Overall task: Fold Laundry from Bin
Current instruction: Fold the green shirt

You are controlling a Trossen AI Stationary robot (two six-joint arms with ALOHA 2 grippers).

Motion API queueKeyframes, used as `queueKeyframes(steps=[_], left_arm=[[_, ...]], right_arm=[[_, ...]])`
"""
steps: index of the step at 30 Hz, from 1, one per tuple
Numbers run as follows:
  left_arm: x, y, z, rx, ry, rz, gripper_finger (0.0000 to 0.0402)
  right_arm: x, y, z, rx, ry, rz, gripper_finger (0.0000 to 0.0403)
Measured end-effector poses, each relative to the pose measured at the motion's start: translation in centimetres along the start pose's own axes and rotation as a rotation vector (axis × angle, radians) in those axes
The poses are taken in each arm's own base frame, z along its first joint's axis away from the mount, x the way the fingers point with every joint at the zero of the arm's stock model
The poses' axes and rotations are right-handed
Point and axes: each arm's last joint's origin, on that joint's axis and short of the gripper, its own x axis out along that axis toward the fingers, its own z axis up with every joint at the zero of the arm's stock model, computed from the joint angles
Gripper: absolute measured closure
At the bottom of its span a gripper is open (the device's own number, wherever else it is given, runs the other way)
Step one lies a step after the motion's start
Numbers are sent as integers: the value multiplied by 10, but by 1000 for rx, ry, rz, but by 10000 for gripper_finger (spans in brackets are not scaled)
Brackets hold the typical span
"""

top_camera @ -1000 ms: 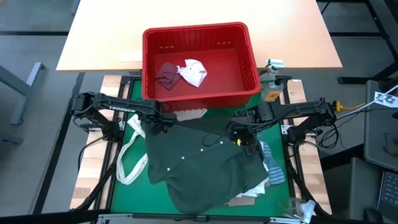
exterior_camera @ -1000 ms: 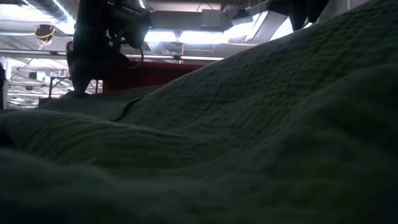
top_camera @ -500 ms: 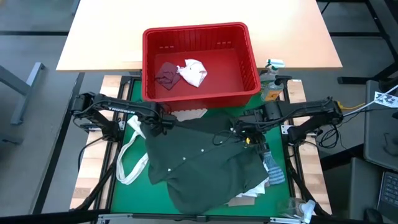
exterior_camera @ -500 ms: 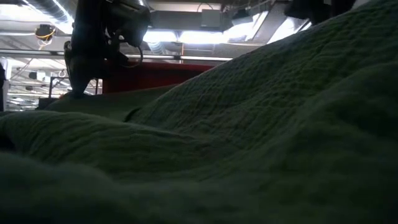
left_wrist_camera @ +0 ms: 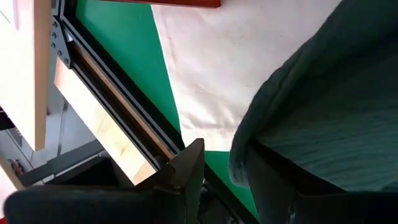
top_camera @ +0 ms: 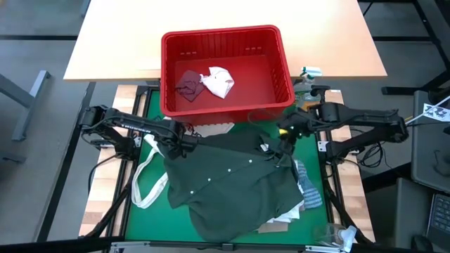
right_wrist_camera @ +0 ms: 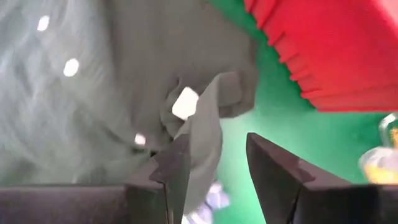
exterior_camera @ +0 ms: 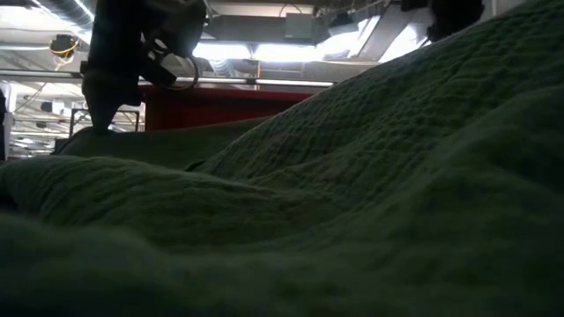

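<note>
Holding: my right gripper has nothing between its fingers; my right wrist view shows a fold of the dark green-grey top below them.
Top: spread over the green mat in the lower middle of the high view, white buttons in a slanting row; the low view shows little but its ribbed weave filling the frame.
Left gripper: at the top's left edge, middle left of the high view; my left wrist view shows the cloth edge running down between my fingers, but I cannot tell whether they press it.
Bin: red, upper centre of the high view, with a small maroon piece and a white piece touching inside; in the low view just a red band behind the cloth.
Tote bag: white straps beside the top's left edge.
Striped cloth: peeking out at the top's right.
</note>
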Motion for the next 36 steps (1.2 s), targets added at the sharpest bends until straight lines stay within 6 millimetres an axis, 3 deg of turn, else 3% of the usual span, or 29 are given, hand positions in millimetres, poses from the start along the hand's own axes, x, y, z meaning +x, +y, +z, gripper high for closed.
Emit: queueKeyframes(steps=[4,13,20,23,29,36], left_arm=[[-1,-2,-2,9,-5,-1,285],[-2,-5,-1,7,-27,-19,291],[-2,-7,1,-9,-44,-38,293],[-2,-7,1,-23,-44,-38,293],[-2,-6,0,-28,-34,-40,293],[-11,-10,0,-31,0,-130,293]], right_arm=[[12,-4,-3,110,30,30,244],[55,-3,-17,185,116,13,244],[69,-3,-24,183,133,6,247],[69,-4,-25,180,143,-14,273],[69,-5,-25,170,127,-54,389],[63,-13,-35,191,164,-209,394]])
